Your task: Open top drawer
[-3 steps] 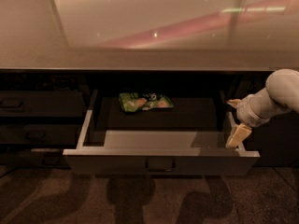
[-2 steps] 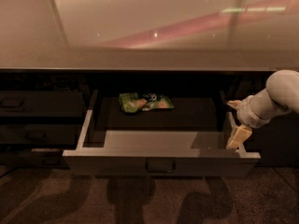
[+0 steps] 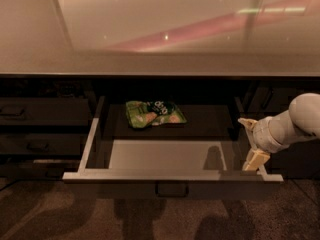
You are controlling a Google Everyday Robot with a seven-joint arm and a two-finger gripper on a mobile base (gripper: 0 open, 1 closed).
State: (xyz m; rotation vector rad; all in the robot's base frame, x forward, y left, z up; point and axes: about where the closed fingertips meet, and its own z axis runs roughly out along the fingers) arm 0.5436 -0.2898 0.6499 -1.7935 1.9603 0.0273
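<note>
The top drawer (image 3: pixel 125 176) stood pulled out beneath the desk (image 3: pixel 150 64) at lower centre. It had a dark front, a small loop handle (image 3: pixel 171 189), and a grey tray holding a green packet (image 3: pixel 154 114). At the right of the frame, the arm reached in and the hand (image 3: pixel 255 159) pointed down at the drawer's right front corner. The hand was open.

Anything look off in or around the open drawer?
Nothing spilled or damaged. The top drawer is out and sits square. One crumpled green snack bag lies slightly askew at the back of its tray. The end effector is at the drawer's right front corner.
</note>
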